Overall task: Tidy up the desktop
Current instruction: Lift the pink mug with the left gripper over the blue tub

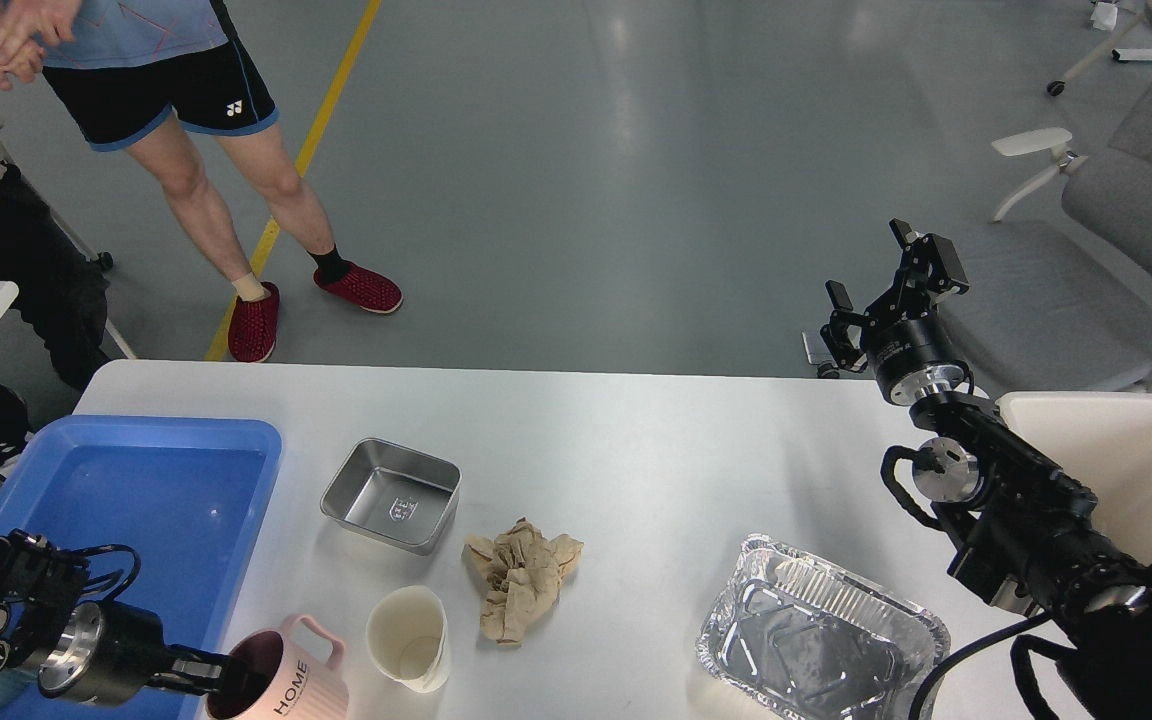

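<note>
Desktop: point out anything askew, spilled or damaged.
The pink mug marked HOME leans sideways, the left gripper reaching into its mouth. A crumpled brown paper lies loose on the desktop. No spill shows.

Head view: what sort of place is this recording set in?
Probably a robot lab or test hall, not a home: a bare grey floor with a yellow line, office chairs at the side, and a person standing by the desktop.

The left gripper (221, 678) pinches the rim of a tilted pink mug (281, 680), one finger inside; just right of its fingers stands a paper cup (408, 638).
</note>
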Robot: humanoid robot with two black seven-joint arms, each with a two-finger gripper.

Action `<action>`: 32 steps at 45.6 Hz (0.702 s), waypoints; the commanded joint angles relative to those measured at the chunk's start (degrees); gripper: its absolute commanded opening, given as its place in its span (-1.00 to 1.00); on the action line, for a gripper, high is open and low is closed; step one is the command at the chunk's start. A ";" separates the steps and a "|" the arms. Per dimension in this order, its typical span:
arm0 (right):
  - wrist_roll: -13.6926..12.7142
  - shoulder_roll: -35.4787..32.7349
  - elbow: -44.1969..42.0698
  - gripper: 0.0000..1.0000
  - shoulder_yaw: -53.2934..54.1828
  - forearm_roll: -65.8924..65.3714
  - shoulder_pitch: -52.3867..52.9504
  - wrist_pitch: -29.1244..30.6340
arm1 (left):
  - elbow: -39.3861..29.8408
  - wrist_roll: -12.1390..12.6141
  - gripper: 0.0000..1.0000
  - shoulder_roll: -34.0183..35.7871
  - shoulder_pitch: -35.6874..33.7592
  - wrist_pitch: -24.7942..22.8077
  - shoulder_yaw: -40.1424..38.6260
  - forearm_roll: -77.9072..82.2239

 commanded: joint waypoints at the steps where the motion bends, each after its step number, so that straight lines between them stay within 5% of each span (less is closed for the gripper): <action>1: 0.00 0.08 0.03 1.00 0.00 0.04 0.00 0.00 | 0.09 0.02 -1.00 0.02 -0.03 0.11 -0.03 0.74; 24: 0.00 0.34 0.03 1.00 0.00 0.04 0.44 0.00 | -0.96 0.28 -1.00 3.09 -5.74 -1.03 -0.12 1.53; 32: -0.09 0.25 0.03 1.00 0.00 0.04 0.79 0.00 | -4.12 0.37 -1.00 10.82 -11.44 -5.15 -0.21 4.52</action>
